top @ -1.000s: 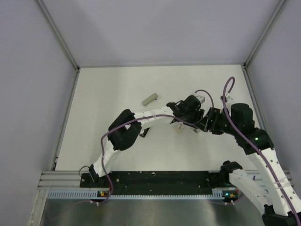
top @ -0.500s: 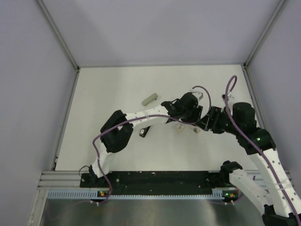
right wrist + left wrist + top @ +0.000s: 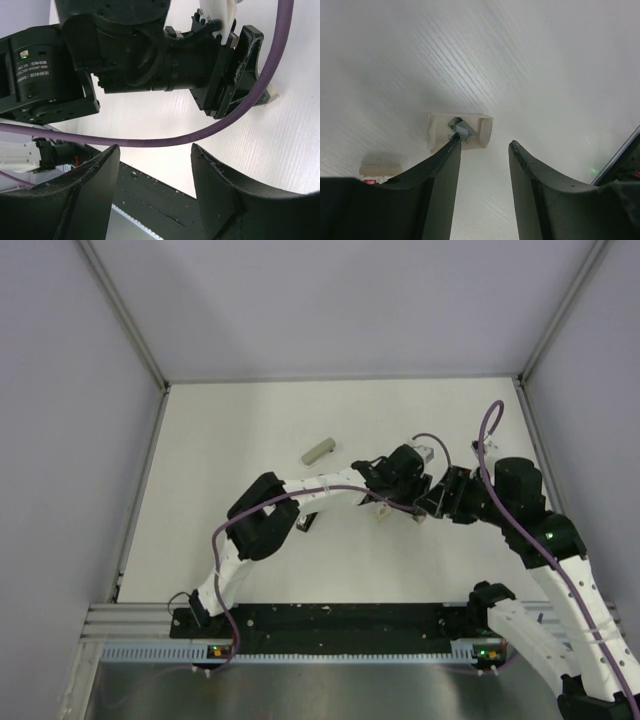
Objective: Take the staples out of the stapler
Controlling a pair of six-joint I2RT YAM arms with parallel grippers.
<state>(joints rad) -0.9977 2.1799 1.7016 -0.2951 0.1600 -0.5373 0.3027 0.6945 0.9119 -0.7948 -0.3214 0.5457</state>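
Note:
My left gripper (image 3: 484, 141) hangs open over the table, nothing between its fingers. Its left fingertip (image 3: 454, 142) touches a small grey metal bit, apparently the staples (image 3: 458, 129), lying on a cream U-shaped block (image 3: 437, 132). From above, that left gripper (image 3: 398, 498) sits mid-table beside two cream pieces (image 3: 382, 510). A short black end, likely the stapler (image 3: 305, 523), shows beside the left forearm; the rest is hidden. My right gripper (image 3: 154, 149) is open and empty, facing the left wrist from close by (image 3: 432, 502).
A pale green rounded stick (image 3: 318, 451) lies to the upper left of the grippers. A second cream block (image 3: 380, 171) lies left of the first. A purple cable (image 3: 165, 142) crosses just ahead of the right fingers. Grey walls enclose the table.
The left arm swung left half a second ago and has come back right, covering more of the black stapler. The right arm has barely moved.

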